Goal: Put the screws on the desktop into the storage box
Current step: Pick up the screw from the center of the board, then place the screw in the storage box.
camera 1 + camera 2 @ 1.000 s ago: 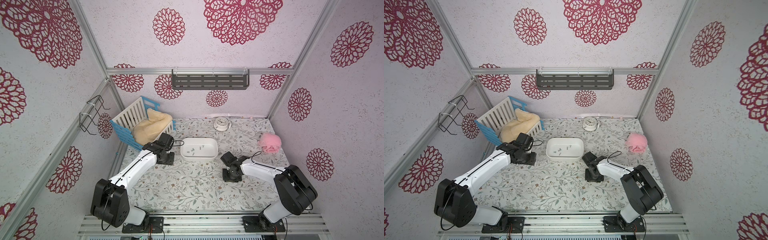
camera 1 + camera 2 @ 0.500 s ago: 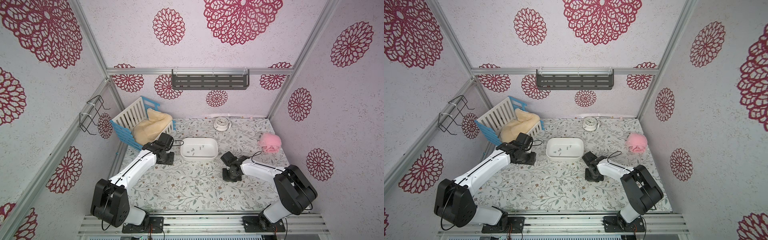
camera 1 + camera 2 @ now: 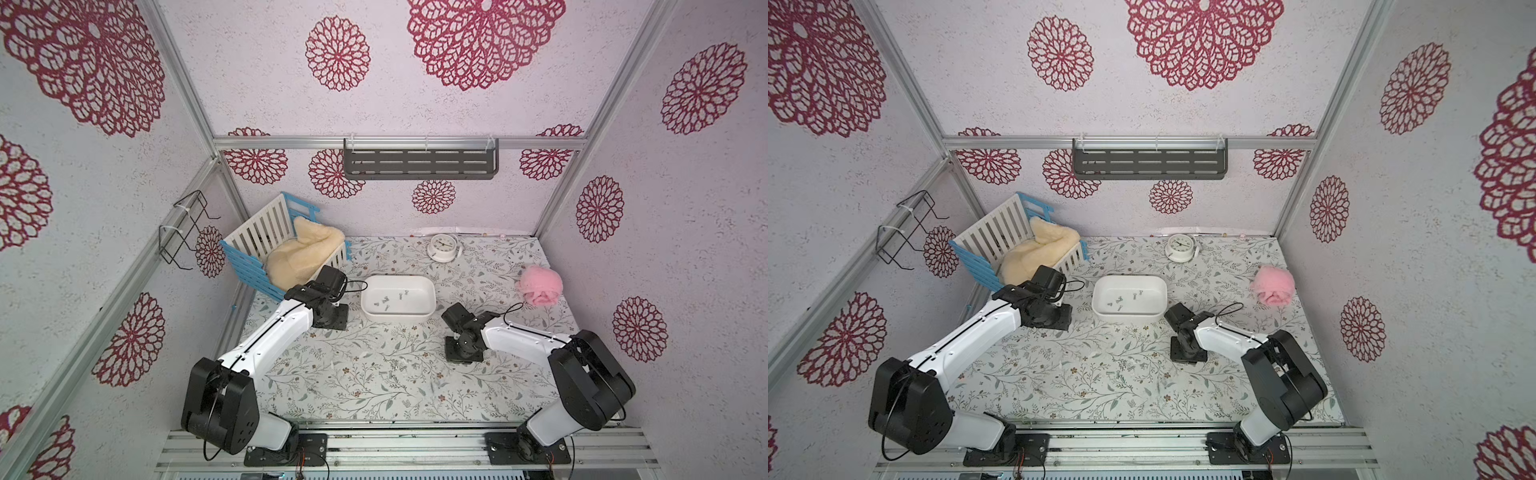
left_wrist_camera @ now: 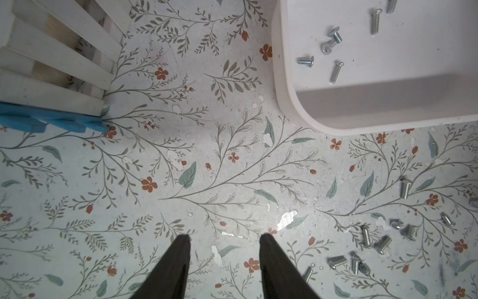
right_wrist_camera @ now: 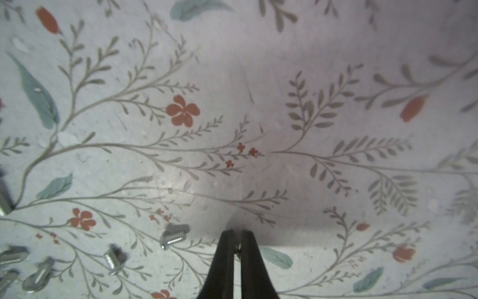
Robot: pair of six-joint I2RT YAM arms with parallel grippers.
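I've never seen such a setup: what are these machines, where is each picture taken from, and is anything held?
Two white robot arms stand at a flowered desktop. Both wide pictures look down from overhead; both close-ups come from cameras on the arms' wrists. Loose screws lie on the desktop, and several more lie in the white storage box. The left tool is open and empty. The right tool is shut; whether it pinches a screw is too small to tell.

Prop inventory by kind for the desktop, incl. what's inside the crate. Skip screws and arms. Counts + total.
storage box: 1
slatted crate: 1
cream fleece: 1
clock: 1
pink fluffy ball: 1
Total: 5
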